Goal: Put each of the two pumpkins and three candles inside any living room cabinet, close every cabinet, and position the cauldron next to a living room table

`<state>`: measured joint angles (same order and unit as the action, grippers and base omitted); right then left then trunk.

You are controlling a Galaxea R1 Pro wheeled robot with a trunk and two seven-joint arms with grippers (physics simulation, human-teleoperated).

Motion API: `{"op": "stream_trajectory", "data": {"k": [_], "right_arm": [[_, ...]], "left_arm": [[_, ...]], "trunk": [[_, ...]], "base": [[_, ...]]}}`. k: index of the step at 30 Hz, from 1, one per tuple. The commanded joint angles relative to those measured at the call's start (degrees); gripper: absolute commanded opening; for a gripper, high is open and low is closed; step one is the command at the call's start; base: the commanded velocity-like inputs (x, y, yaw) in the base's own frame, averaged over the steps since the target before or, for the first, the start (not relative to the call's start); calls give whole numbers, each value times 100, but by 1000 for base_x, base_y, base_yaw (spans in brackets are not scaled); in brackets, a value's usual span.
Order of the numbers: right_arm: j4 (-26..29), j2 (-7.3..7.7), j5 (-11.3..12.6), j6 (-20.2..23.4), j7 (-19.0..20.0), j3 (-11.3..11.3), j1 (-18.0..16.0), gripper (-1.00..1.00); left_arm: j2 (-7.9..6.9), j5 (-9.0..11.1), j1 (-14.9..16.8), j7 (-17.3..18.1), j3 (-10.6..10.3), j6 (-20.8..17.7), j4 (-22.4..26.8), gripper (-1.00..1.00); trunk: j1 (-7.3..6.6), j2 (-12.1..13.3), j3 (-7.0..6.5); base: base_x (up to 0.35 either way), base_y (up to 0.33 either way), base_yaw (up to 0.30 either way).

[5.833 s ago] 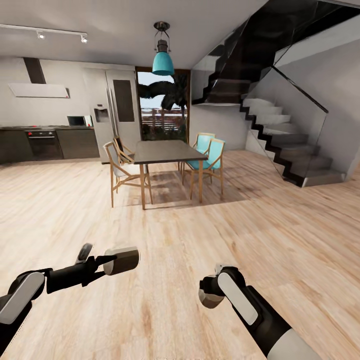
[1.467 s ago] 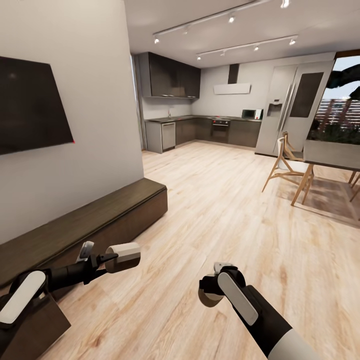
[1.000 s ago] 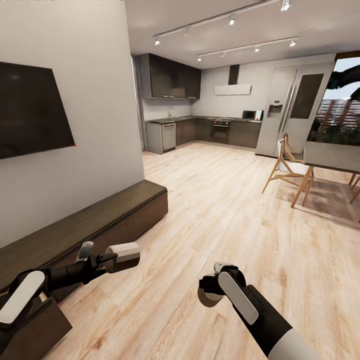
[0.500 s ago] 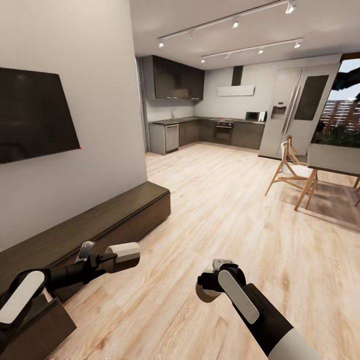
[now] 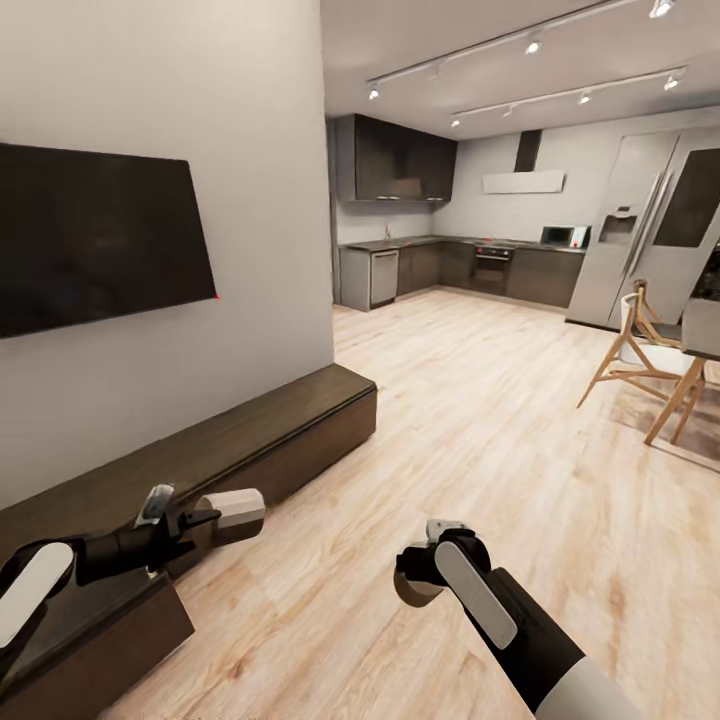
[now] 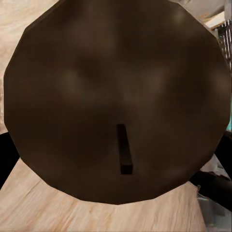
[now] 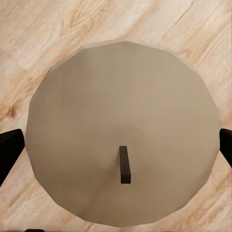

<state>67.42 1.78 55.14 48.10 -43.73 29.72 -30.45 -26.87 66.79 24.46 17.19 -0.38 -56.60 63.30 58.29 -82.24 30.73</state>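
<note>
From the head camera, the long dark cabinet (image 5: 250,440) runs along the white wall at the left, under a wall-mounted television (image 5: 95,235). Its far end reaches toward the open wooden floor (image 5: 450,420), and its near end passes beneath the left arm. A dark wooden block (possibly a pulled-out drawer front, though that cannot be told) sits at the bottom left corner. The left gripper (image 5: 228,508) hangs over the cabinet's near part and holds a pale candle (image 5: 232,507) lying roughly level, its end pointing right. The right gripper (image 5: 418,580) is over bare floor and carries a second candle (image 5: 412,590), seen end-on below the wrist. Beyond, a kitchen (image 5: 450,260) lines the far wall, with a tall fridge (image 5: 650,240) at the right and a wooden chair (image 5: 640,350) beside a table edge (image 5: 705,330).

In the left wrist camera, the candle's round top (image 6: 116,96) appears dark brown in shadow, with a short black wick (image 6: 124,150) near its middle. Black fingers (image 6: 7,159) press at both flanks, clamped on it.

In the right wrist camera, the other candle's round top (image 7: 121,135) is pale beige with a dark wick (image 7: 124,164), set against the wood floor (image 7: 72,24). Black fingertips (image 7: 9,145) touch it at either side, gripping it.
</note>
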Motion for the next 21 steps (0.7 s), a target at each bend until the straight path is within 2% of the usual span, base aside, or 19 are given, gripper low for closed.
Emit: {"op": "stream_trajectory", "data": {"k": [1,9,13,15,18,21], "right_arm": [[9,7,77,-19,-73,19,-5,-100],[9,7,68,-19,-91,33,-5,-100],[12,7,74,-19,-93,41,-5,-100],[14,7,74,-19,-98,42,-5,-100],[16,7,75,-19,-98,43,-5,-100],[15,7,75,-19,-100,49,-5,-100]], "left_arm": [[-37,10,6,38,-2,-18,-28,-100],[-211,1,6,-68,107,1,-485,-100],[-271,17,6,-732,149,14,-521,-100],[-271,27,6,-1034,270,16,-526,-100],[-272,15,6,-1302,526,18,-528,-100],[-274,11,6,-1515,639,22,-529,-100]], "trunk": [[-23,38,-12],[-198,359,-156],[-286,519,-228],[-330,600,-264],[-396,720,-318],[-462,840,-372]], "base": [[0,0,275],[0,0,275],[0,0,275],[0,0,275],[0,0,275],[0,0,275]]}}
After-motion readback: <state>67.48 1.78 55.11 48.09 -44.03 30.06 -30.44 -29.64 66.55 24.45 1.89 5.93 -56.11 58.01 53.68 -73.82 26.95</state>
